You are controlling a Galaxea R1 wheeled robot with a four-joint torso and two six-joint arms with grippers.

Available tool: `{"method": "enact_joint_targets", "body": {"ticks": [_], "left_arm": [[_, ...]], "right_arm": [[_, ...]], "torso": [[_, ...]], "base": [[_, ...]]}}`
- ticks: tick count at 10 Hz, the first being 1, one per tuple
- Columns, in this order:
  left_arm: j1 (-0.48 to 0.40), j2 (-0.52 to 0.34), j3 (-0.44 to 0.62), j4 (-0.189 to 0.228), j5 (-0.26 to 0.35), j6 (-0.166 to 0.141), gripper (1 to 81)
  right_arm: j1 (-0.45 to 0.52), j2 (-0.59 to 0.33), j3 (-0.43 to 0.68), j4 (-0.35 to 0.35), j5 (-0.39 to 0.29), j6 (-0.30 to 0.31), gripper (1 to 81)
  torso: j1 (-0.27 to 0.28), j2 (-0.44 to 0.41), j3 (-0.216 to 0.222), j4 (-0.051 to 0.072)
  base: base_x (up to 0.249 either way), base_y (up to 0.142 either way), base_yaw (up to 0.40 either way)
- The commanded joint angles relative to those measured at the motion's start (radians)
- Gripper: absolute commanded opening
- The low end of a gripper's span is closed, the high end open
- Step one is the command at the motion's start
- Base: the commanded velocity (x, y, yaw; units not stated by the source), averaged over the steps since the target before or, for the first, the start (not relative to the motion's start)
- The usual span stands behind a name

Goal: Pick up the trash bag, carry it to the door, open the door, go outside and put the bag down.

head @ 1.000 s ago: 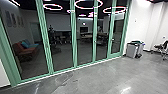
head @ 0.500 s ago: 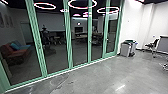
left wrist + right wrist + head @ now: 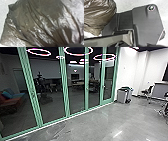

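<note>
The trash bag [image 3: 37, 22], brown-grey and shiny, is large in the left wrist view. Its folds draw together at my left gripper [image 3: 58, 45], which is shut on the gathered plastic. In the right wrist view the rounded bag [image 3: 97, 16] hangs beside and partly over the robot's dark base plate. Ahead stands a glass wall with green frames [image 3: 64, 84]; a small handle [image 3: 104, 87] shows on a narrow panel near its right end. Which panel is the door to outside, I cannot tell.
Grey bins [image 3: 123, 95] stand against the white wall just right of the glass. Farther right are a black chair [image 3: 147, 92] and a desk [image 3: 161, 89]. Behind the glass are a red sofa [image 3: 12, 100] and tables. Polished concrete floor [image 3: 100, 124] stretches ahead.
The head view has swung to the right: glass wall and bins have shifted left in it, and more of the chair and desk shows at the right.
</note>
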Motion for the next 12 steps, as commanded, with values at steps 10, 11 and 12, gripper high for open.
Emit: {"method": "enact_joint_targets", "body": {"ticks": [10,11,12], "left_arm": [[-0.076,-0.001,-0.003,0.000,0.062,0.003,1.0],[-0.076,-0.001,-0.003,0.000,0.062,0.003,1.0],[-0.076,-0.001,-0.003,0.000,0.062,0.003,1.0]], "right_arm": [[0.056,0.011,0.008,-0.006,-0.046,-0.003,81.1],[0.056,0.011,0.008,-0.004,-0.046,-0.003,81.1],[0.056,0.011,0.008,-0.004,-0.046,-0.003,81.1]], "torso": [[0.000,0.000,0.000,0.009],[0.000,0.000,0.000,0.009],[0.000,0.000,0.000,0.009]], "base": [[0.098,-0.069,0.000],[0.098,-0.073,0.000],[0.098,-0.073,0.000]]}}
